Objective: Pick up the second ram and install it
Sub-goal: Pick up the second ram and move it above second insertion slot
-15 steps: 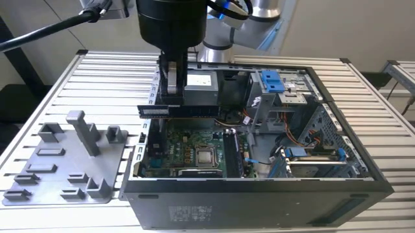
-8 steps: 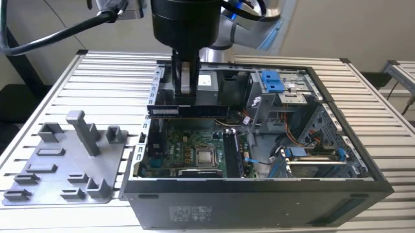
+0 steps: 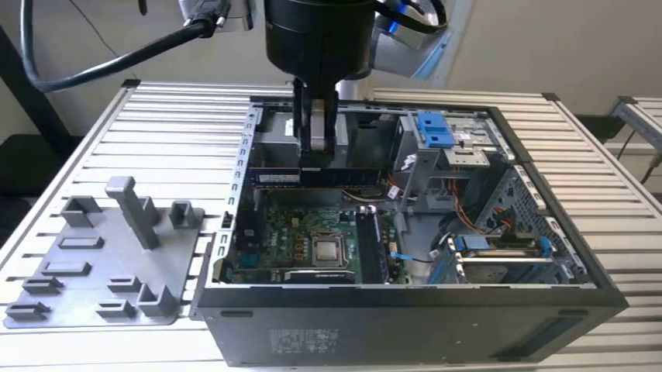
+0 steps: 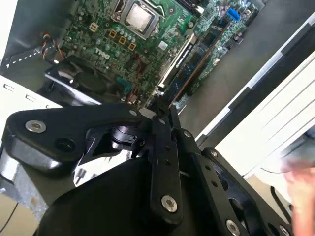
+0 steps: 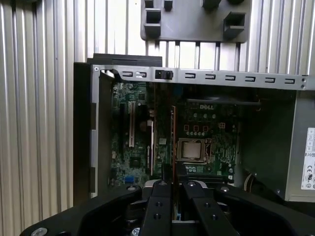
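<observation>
My gripper (image 3: 315,159) hangs above the open computer case (image 3: 414,306), shut on the second ram (image 3: 315,177). The ram is a long dark stick held level by its middle, above the far part of the green motherboard (image 3: 279,236). In the first wrist view the ram (image 5: 173,142) shows edge-on as a thin line running out from between the fingers (image 5: 158,206), left of the CPU (image 5: 193,149). In the second wrist view the ram (image 4: 197,61) stretches away from the gripper (image 4: 165,110) over the board. Black memory sockets (image 3: 374,248) lie beside the CPU (image 3: 329,249).
A grey plastic tray (image 3: 104,260) with upright blocks sits on the slatted table at the exterior view's left of the case. Blue drive brackets (image 3: 436,130), metal bays and loose cables (image 3: 455,232) crowd the case's right half. The case walls are below the gripper.
</observation>
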`<action>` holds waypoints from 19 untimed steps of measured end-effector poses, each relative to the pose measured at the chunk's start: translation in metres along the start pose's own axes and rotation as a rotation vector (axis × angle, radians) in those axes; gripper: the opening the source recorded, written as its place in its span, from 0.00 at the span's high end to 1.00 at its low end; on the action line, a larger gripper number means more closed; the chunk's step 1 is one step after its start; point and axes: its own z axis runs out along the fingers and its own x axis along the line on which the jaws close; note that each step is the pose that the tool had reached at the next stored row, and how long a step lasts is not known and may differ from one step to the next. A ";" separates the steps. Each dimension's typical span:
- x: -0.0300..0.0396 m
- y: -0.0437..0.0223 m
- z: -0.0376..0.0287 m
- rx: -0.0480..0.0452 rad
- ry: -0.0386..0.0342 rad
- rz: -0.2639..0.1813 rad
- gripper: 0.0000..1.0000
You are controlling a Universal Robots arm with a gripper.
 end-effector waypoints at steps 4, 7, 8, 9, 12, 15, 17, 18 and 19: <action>0.0001 -0.0118 -0.0002 0.0000 0.0000 0.000 0.86; 0.0002 -0.0253 -0.0005 -0.0003 0.0000 0.000 0.86; 0.0003 -0.0298 -0.0005 -0.0003 -0.0001 0.000 0.86; 0.0003 -0.0343 -0.0007 -0.0004 0.0000 0.000 0.86; 0.0005 -0.0479 -0.0009 -0.0005 0.0000 0.000 0.86; 0.0006 -0.0617 -0.0012 -0.0004 -0.0001 0.000 0.86; 0.0007 -0.0706 -0.0014 -0.0005 0.0000 0.000 0.86; 0.0008 -0.0749 -0.0014 -0.0004 -0.0001 0.001 0.86; 0.0008 -0.0791 -0.0015 -0.0004 -0.0001 0.001 0.86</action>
